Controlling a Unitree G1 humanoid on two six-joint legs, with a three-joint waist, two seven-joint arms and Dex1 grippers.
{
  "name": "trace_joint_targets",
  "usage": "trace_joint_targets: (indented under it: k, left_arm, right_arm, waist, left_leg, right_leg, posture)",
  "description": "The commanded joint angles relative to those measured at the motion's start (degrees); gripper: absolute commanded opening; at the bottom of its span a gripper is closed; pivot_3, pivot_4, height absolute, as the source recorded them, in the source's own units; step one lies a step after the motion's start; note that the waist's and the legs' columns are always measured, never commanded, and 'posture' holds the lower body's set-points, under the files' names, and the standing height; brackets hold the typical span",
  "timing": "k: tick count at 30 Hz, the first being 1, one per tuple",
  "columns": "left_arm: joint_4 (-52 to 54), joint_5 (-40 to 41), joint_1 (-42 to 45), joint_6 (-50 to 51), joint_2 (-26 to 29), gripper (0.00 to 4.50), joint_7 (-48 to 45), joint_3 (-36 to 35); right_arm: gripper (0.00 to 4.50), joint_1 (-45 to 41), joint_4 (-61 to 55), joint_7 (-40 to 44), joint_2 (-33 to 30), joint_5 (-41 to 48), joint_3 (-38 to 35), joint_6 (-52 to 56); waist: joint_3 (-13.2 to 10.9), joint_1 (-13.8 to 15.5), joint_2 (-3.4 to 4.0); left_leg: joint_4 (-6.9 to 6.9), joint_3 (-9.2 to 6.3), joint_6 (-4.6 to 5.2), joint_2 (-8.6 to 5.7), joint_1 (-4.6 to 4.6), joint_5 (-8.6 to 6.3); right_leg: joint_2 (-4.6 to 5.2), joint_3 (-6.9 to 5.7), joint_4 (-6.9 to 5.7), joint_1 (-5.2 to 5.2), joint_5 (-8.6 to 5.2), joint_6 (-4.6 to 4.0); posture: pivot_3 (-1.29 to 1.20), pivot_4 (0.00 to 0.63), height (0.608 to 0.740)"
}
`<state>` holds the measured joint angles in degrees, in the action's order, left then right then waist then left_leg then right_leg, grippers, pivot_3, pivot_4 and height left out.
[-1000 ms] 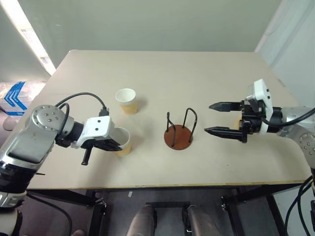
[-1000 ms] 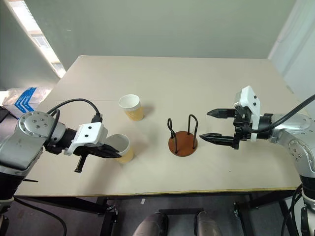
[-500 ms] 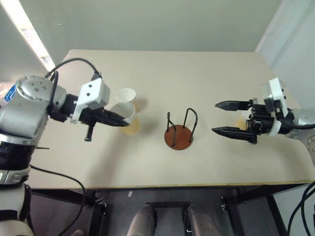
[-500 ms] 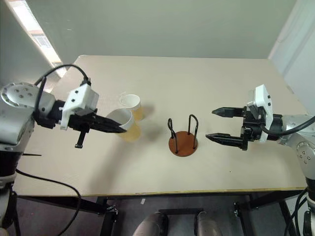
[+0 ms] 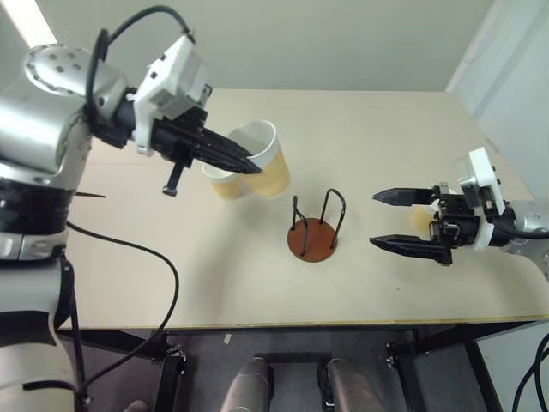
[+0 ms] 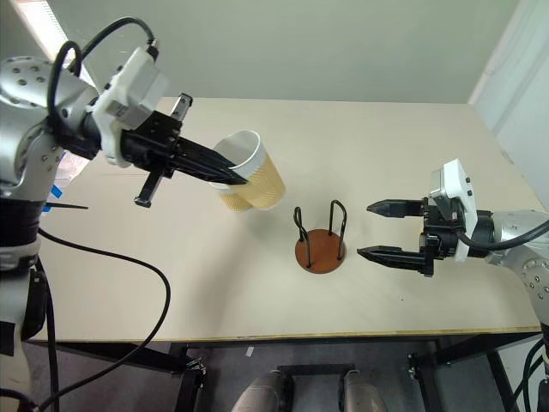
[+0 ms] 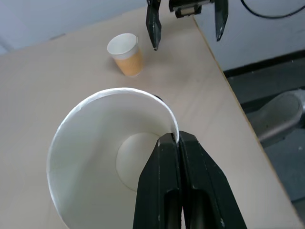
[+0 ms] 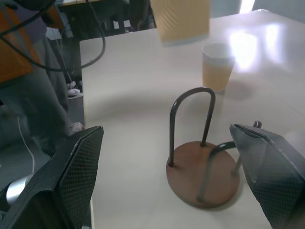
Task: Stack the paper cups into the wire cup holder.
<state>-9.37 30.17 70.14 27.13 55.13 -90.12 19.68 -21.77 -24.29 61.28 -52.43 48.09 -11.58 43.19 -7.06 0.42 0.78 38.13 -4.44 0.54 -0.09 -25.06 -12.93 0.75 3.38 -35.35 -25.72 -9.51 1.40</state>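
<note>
head views: left gripper (image 5: 249,163) clamped on a paper cup's (image 5: 268,163) rim, aloft; wire cup holder (image 5: 311,233) empty | left wrist: third cup (image 7: 126,54) near right gripper (image 7: 186,26) | right wrist: fingers (image 8: 71,179) apart; nothing stacked

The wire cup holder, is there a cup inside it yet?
No. The wire cup holder has only its brown base showing between the loops. One paper cup is up in the left hand. Another cup stands on the table, partly hidden behind it.
</note>
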Motion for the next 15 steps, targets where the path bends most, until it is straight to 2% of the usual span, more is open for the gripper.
trace_joint_targets:
  k: [1,6,11,15]
  left_arm:
    - [-4.33,1.43,4.47,-6.23,-1.11,0.02,-2.38,4.66]
    - [-10.26,2.44,9.06,-12.34,-5.25,0.02,-2.38,11.32]
    - [-16.27,3.2,13.08,-17.08,-9.5,0.02,-2.38,15.14]
    - [-20.74,3.16,15.09,-20.27,-12.36,0.02,-2.38,17.37]
  right_arm:
    - [4.5,1.25,-3.77,-2.62,0.03,2.49,-3.65,0.6]
    - [4.5,4.49,-6.76,-4.89,-0.26,4.54,-6.08,1.1]
    - [4.5,7.98,-9.4,-7.23,-0.52,6.06,-9.01,1.34]
    - [4.5,10.34,-11.66,-9.94,-0.01,7.28,-10.56,1.27]
  waist:
    - [0.0,0.07,0.0]
    - [0.0,0.32,0.0]
    - [-0.01,0.55,-0.01]
    - [-0.01,0.68,0.01]
  left_leg:
    - [0.01,0.0,0.02,0.0,-0.03,0.01]
    - [0.07,0.01,0.19,-0.04,-0.19,-0.01]
    - [0.24,0.05,0.35,-0.09,-0.37,-0.1]
    - [0.35,0.08,0.44,-0.09,-0.46,-0.16]
  right_leg:
    - [0.0,0.0,0.04,0.0,0.03,0.07]
    - [0.04,-0.01,0.37,0.09,0.22,0.39]
    - [0.11,0.0,0.42,0.07,0.3,0.59]
    - [0.12,-0.01,0.44,0.05,0.51,1.09]
  posture:
    - [0.0,0.15,0.74]
    - [0.0,0.15,0.74]
    - [0.0,0.15,0.74]
    - [0.0,0.15,0.74]
